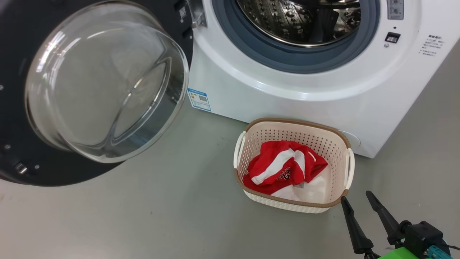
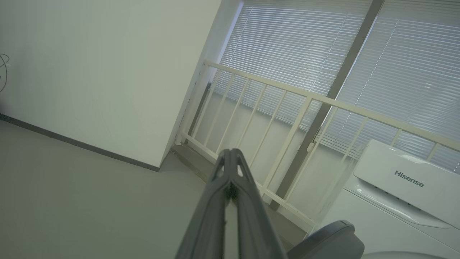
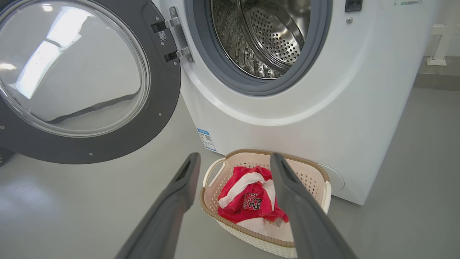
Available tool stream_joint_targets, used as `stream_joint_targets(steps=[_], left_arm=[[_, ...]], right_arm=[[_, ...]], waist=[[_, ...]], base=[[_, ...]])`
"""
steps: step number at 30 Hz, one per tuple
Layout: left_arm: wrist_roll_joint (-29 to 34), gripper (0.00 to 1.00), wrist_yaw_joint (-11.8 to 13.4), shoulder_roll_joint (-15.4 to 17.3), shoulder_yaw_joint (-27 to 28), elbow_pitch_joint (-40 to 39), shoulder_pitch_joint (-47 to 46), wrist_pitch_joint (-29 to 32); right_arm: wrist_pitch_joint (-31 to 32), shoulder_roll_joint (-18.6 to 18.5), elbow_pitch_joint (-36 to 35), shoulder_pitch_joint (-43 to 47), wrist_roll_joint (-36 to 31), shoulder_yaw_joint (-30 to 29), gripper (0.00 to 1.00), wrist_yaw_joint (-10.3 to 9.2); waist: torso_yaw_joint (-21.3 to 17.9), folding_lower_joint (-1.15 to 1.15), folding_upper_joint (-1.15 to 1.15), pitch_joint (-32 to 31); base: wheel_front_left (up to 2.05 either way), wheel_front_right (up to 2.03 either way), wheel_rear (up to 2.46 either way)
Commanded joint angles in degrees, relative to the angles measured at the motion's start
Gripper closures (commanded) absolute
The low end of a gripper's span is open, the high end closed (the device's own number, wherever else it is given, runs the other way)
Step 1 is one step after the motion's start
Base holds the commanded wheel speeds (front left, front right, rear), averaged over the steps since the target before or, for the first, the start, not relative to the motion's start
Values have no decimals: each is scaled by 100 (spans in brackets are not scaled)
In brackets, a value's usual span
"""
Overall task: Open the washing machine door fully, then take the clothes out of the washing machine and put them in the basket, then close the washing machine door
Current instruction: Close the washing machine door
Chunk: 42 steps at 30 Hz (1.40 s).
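The washing machine (image 1: 287, 93) stands on a grey floor (image 1: 143, 216). Its round opening is uncovered, and a grey seal (image 1: 287, 61) rings the perforated steel drum (image 1: 298, 18). The washing machine door (image 1: 104, 82) is swung wide on its hinge at the left of the machine's opening. Its black rim and bulging clear glass bowl face outward into the room. A small blue sticker (image 1: 198, 99) sits low on the machine's front, near its left corner.

The basket (image 1: 298, 123) rests on the floor just in front of the machine's lower right part, very near the front panel; whether they touch cannot be told. The clothes (image 1: 284, 169) lie inside it in a crumpled red heap with white stripes and printed lettering. A white patch shows on the side away from the machine.

The right pincer (image 1: 356, 197) is held up in the air in front of the machine, back from the machine and the basket. Its two dark fingers are spread wide, they hold nothing, and they point toward the basket and the machine's front.

The left pincer (image 2: 230, 153) is narrow, its fingers pressed together at the tips with nothing between them. It points at a white railing (image 2: 305, 100) and window blinds (image 2: 395, 72) next to a plain wall (image 2: 107, 72).
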Motion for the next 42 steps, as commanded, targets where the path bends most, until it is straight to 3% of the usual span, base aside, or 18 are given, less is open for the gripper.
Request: stream_joint_targets(steps=[1,7,17,31,42], left_arm=[[-10,100,-32,441,73,-21,-129,135],[-641,100,-32,599,55,1015,-436,1741],[-863,100,-33,745,-126,1627,-395,3008],[-1582,100,-33,633,-711,482,329,4485],[-2260,100,-33,748,-998,-639,1017,5135]], right_arm=[[-37,-81,-142,-185,-52,131,0,42],[-37,-128,-154,-219,-49,120,0,42],[-37,-150,-172,-252,-73,107,0,42],[-37,-44,-123,-110,-96,117,0,42],[-37,83,-101,32,-82,135,0,42]], waist=[[-62,0,0,69],[-129,0,0,138],[-174,0,0,159],[-170,0,0,-220],[-174,0,0,-478]], base=[[0,0,0],[0,0,0],[0,0,0],[0,0,0],[0,0,0]])
